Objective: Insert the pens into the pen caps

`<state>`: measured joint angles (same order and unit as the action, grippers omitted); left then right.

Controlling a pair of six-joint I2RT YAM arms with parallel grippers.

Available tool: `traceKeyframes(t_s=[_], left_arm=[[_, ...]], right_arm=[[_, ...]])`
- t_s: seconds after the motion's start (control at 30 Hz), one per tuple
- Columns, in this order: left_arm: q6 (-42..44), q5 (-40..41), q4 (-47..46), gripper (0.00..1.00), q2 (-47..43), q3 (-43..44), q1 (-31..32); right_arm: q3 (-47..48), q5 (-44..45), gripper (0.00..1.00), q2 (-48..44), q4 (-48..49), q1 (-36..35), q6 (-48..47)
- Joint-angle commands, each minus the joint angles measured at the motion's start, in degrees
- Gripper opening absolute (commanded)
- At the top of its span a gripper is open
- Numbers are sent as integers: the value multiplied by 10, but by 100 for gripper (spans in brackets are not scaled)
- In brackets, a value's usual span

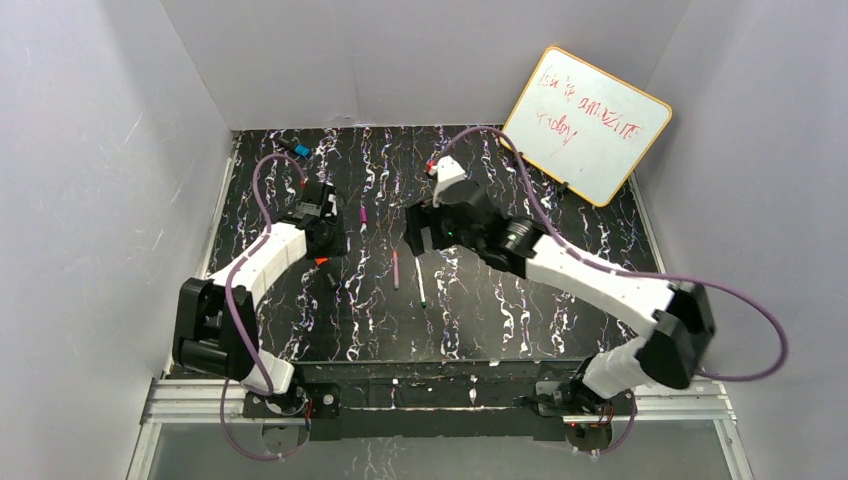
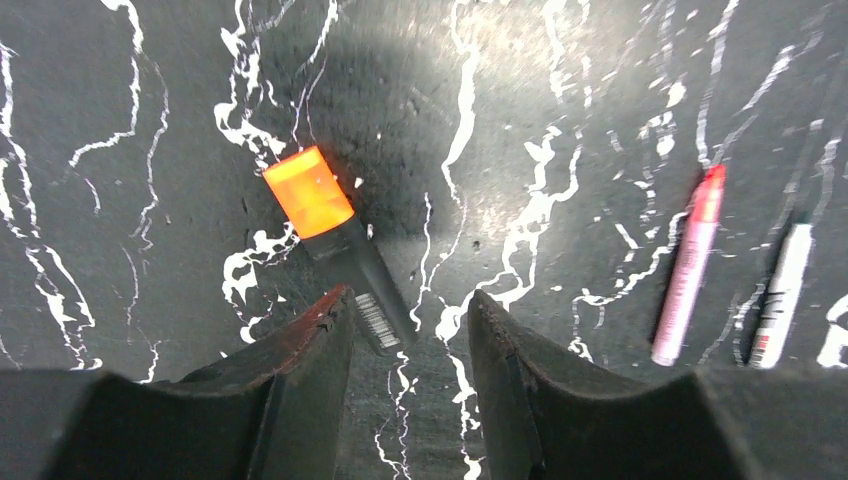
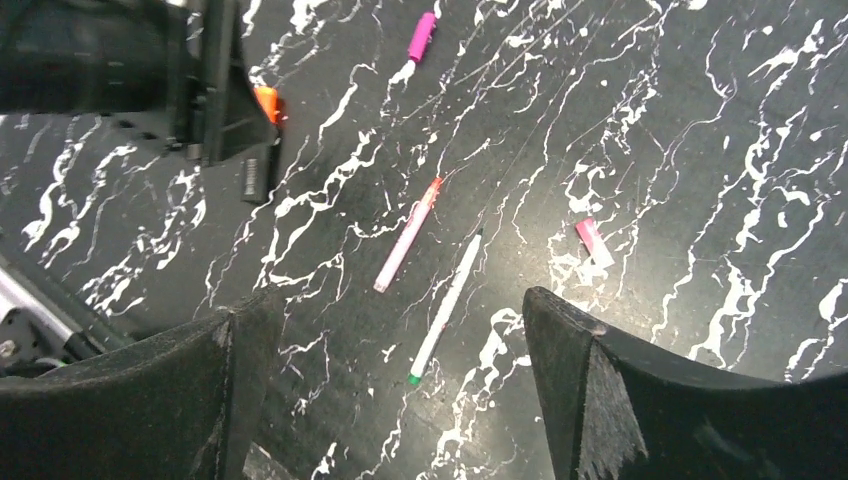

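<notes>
Left tool (image 2: 408, 310) is partly open above stubby, orange-ended black marker (image 2: 352, 262).

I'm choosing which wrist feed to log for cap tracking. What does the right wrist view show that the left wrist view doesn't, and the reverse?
Only the right wrist: the magenta cap and the pale pink cap, each lying apart from the pens. Only the left wrist: the black marker unobstructed, orange end included, beyond the open left tool fingers. Both: the pink pen and the white pen lying side by side.
</notes>
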<state>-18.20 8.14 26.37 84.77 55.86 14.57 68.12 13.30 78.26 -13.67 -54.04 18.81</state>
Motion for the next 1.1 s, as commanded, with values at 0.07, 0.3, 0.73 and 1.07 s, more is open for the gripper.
traceKeyframes(t_s=[0.07,0.3,0.73,1.07], left_arm=[[5,-4,35,45,-56,36,-2],[-8,6,39,45,-79,42,-17],[-15,-81,40,46,-146,44,-138],[-8,-137,24,46,-137,28,-168]], right_arm=[[147,16,86,143,-115,5,56],[238,-10,87,261,-72,9,60],[414,40,77,496,74,10,6],[521,75,70,605,96,10,-48]])
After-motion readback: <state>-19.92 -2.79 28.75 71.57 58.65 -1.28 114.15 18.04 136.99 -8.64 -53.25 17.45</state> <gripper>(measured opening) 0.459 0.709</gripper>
